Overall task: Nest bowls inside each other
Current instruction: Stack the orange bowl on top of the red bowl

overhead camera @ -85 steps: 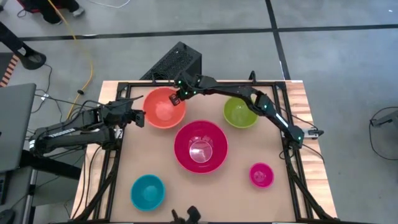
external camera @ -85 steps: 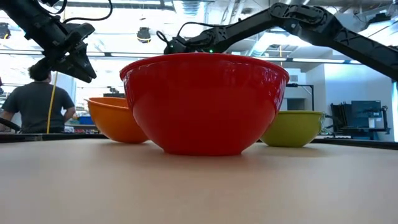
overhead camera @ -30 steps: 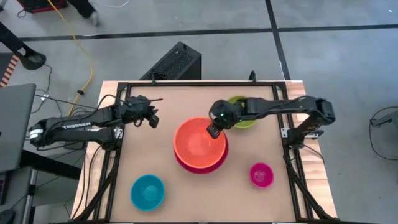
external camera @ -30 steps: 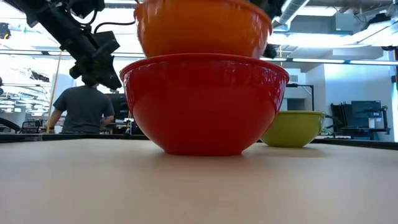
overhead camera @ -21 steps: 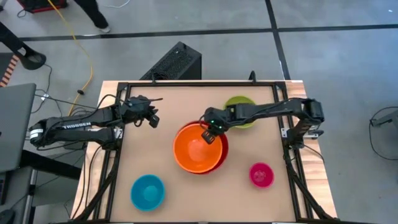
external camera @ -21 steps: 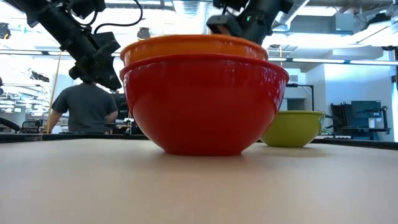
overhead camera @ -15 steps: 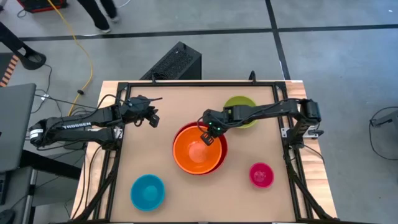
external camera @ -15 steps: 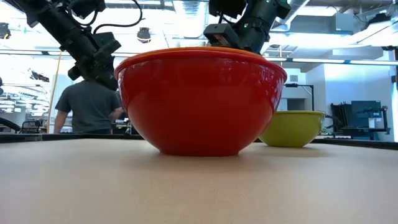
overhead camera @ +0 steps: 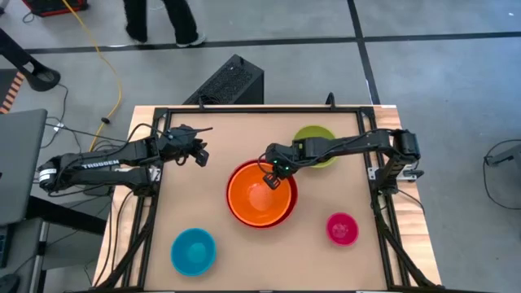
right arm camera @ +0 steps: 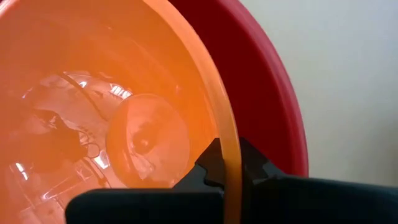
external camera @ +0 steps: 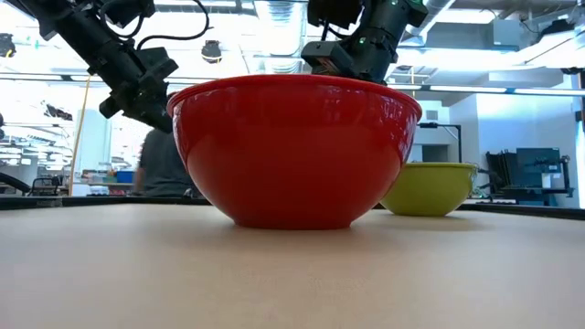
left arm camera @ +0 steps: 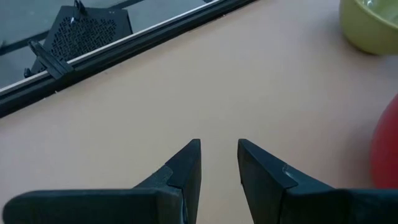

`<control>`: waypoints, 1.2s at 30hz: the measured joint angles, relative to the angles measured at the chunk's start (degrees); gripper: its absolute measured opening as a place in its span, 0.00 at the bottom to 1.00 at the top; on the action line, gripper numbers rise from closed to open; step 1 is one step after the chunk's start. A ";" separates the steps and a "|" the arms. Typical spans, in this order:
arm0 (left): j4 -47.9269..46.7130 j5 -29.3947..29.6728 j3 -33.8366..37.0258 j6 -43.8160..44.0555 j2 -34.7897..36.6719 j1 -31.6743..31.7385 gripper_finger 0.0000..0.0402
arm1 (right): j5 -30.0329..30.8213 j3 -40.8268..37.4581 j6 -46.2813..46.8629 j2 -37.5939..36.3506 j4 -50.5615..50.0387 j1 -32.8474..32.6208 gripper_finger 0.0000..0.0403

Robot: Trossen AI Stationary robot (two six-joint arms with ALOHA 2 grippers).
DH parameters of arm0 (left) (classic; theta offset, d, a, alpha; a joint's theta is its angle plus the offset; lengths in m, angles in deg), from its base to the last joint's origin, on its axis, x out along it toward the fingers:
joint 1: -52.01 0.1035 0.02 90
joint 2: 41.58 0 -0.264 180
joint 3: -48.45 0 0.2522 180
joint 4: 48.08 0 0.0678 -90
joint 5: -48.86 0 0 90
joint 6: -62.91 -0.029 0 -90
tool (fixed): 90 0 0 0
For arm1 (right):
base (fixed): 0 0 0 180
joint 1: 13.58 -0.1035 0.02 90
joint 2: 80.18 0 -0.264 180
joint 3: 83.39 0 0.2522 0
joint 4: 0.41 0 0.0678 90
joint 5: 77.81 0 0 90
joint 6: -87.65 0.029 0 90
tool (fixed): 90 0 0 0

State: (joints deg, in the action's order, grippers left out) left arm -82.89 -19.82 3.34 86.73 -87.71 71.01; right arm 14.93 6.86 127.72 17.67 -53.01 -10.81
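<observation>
The orange bowl (overhead camera: pixel 259 195) sits nested inside the red bowl (overhead camera: pixel 287 215) at the table's middle. In the low view only the red and green bowls show, with my right gripper (external camera: pixel 352 59) above the red bowl's rim. My right gripper (overhead camera: pixel 273 181) is shut on the orange bowl's far-right rim. My left gripper (overhead camera: pixel 201 155) hangs open over the bare table at the far left, touching nothing. The green bowl (overhead camera: pixel 313 134) stands far right, the pink bowl (overhead camera: pixel 341 229) near right and the blue bowl (overhead camera: pixel 194 250) near left, each resting on its base. My right gripper pinches the orange bowl's rim (right arm camera: pixel 231 158) on its far-right side, one finger (right arm camera: pixel 208 169) inside the bowl and one outside, between the orange and red walls. The fingers slant down from the far right. The orange bowl sits upright in the red bowl (right arm camera: pixel 267 81).
A black metal frame (overhead camera: pixel 244 108) borders the tabletop. The right arm reaches across the green bowl. Bare tabletop lies between the blue and pink bowls and ahead of my left gripper (left arm camera: pixel 219 155). A person walks on the floor beyond the table's far edge.
My right gripper has gone down with the orange bowl, which hung above the red bowl a second ago and now sits sunk inside it. The red bowl has slid a little toward the table's left edge. The grip has stayed shut.
</observation>
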 joint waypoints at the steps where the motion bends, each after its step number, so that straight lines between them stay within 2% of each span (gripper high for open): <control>1: -0.01 0.00 0.00 0.00 0.00 0.00 0.23 | 0.26 0.00 -0.01 0.00 0.05 0.04 0.03; 9: -0.01 0.35 0.00 0.00 0.00 0.00 0.23 | 0.40 0.00 -0.12 0.00 0.04 0.39 0.04; 21: 0.00 1.54 0.00 -0.01 0.00 0.00 0.23 | 0.29 0.00 1.07 0.00 0.12 0.37 0.16; 31: 0.02 2.68 0.00 -0.27 0.00 0.00 0.23 | 0.16 0.00 0.19 0.00 0.03 0.39 0.30; 36: 0.16 3.56 0.00 -0.44 0.00 0.00 0.23 | -4.22 0.00 0.11 -0.84 -0.32 0.80 0.39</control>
State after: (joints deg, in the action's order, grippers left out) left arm -82.73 -16.26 3.34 86.29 -87.71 71.01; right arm 10.71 6.86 127.83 16.83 -53.33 -10.01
